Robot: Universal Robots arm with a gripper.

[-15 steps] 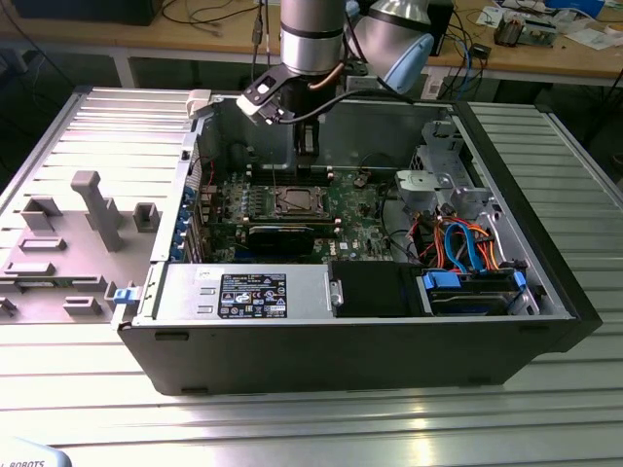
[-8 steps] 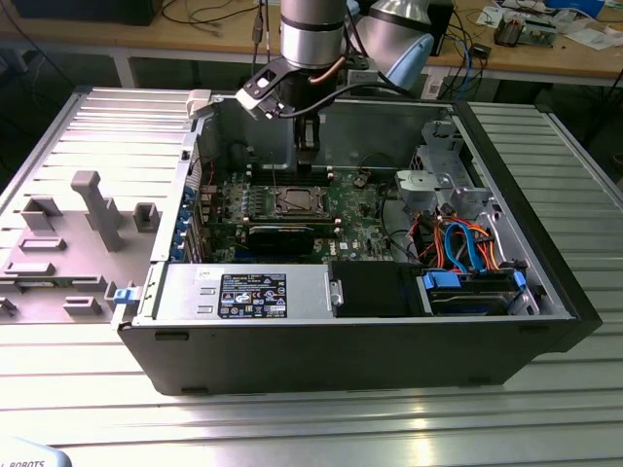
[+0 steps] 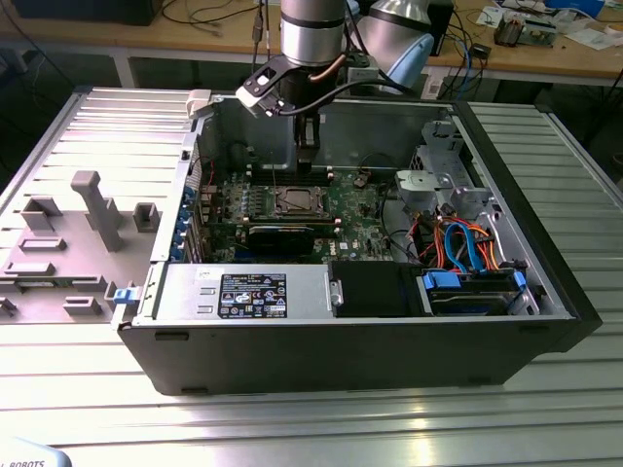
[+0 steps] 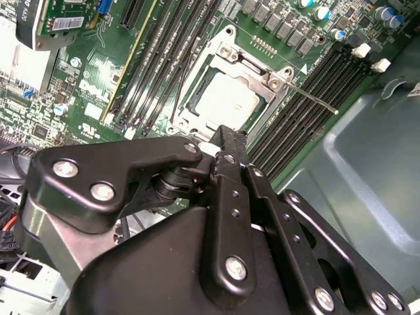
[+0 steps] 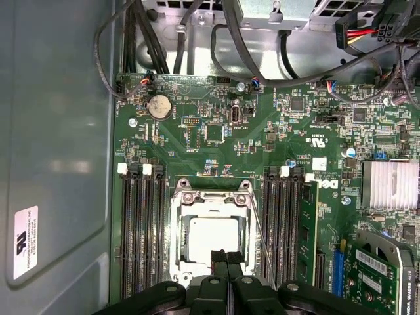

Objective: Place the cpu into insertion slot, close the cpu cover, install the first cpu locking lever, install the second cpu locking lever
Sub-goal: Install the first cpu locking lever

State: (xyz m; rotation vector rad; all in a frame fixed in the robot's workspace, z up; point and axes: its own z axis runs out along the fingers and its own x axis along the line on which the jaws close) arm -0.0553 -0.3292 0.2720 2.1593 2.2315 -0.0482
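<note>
Inspection of the open computer case [image 3: 545, 292]: the arm reaches down into it, and the gripper [image 5: 227, 257] hangs low over the green board [image 5: 197, 138], its two fingers pressed together and holding nothing. The cpu [image 5: 210, 237] lies flat in the insertion slot [image 5: 211, 195], with its pale metal top showing through the window of the cpu cover [image 5: 176, 243], which appears to be folded down over it. In the first wrist view the fingertips stand over the edge of the socket nearest the gripper, just past the chip's rim; I cannot tell whether they touch the cover. One locking lever [image 4: 312, 98], a thin rod, runs from a socket corner slantwise across the neighbouring memory slots [image 4: 308, 125]. It appears unlatched. Its long axis roughly follows the socket's flank, and its free end lies off to one side of the fingertips, not beneath them.
</note>
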